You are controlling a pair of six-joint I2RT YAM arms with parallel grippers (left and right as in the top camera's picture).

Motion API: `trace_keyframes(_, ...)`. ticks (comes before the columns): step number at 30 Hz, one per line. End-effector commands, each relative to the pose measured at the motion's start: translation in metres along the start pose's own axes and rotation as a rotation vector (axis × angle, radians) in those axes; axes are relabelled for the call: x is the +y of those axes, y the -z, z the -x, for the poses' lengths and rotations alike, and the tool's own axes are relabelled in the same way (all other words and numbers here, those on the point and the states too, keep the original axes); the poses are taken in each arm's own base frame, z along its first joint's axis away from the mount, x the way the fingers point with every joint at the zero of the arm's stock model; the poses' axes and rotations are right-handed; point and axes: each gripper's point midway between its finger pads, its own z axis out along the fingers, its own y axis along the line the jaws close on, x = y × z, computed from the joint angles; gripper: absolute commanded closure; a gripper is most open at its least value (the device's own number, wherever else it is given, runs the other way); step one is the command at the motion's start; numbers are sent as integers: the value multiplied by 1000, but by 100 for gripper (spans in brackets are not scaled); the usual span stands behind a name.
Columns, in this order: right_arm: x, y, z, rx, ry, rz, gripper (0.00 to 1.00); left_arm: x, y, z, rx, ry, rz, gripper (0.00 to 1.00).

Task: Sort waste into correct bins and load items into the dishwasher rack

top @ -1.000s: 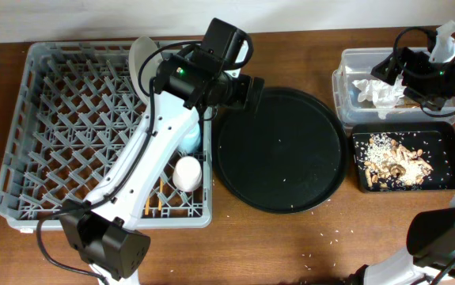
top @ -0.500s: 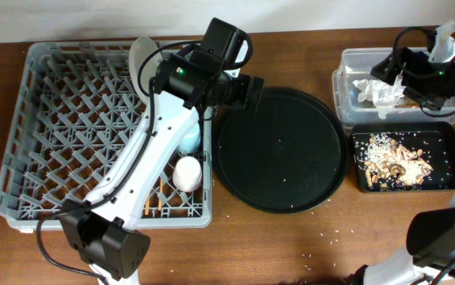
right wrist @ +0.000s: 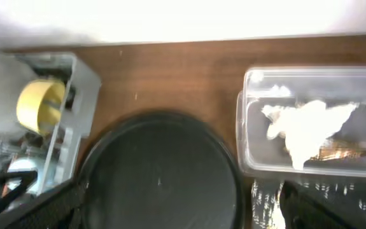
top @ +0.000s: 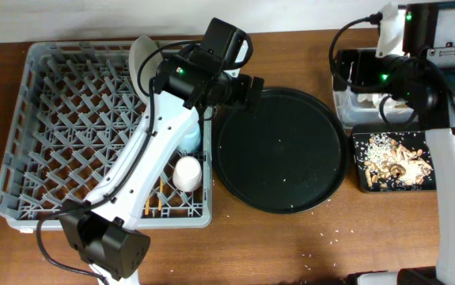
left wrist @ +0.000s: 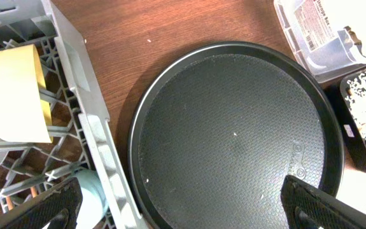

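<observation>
The grey dishwasher rack (top: 53, 119) holds an upright white plate (top: 142, 59), a light-blue cup (top: 191, 142), a pink-white cup (top: 186, 172) and chopsticks (top: 157, 198). The yellow bowl (left wrist: 11, 95) stands in its corner. My left gripper (top: 247, 91) is open and empty over the left rim of the round black tray (top: 282, 150). My right gripper (top: 352, 71) is open and empty above the left end of the clear tub (top: 342, 95). The tub holds white tissue (right wrist: 303, 127) and a brownish wrapper. Food scraps (top: 393, 162) lie in the shallow black tray (top: 356, 158).
The round black tray carries only a few crumbs and also shows in the left wrist view (left wrist: 233, 127). Rice-like crumbs lie on the wooden table (top: 322, 245) in front of it. The right wrist view is blurred.
My right arm has swung up and left from over the clear tub, so its wrist now sits at the table's far edge. The left arm has barely moved.
</observation>
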Motion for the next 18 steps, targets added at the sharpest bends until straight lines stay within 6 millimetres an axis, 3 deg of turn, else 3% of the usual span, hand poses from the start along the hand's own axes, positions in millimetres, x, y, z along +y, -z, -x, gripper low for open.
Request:
trace_keyframes(1, -2, 3, -5, -92, 17, -12, 1, 0, 8, 6, -26, -11, 2, 1)
trace_keyframes(4, -5, 5, -27, -217, 53, -5, 1, 0, 8, 6, -26, -11, 2, 1)
trace_keyframes(10, -7, 18, -103, -448, 91, 30, 2, 0, 8, 6, -26, -11, 2, 1)
trace_keyframes(14, -10, 16, -155, -638, 100, 53, 1, 0, 8, 6, -26, -11, 2, 1)
trace_keyframes(18, -13, 16, -182, -803, 95, 70, 2, 0, 8, 6, -26, -11, 2, 1)
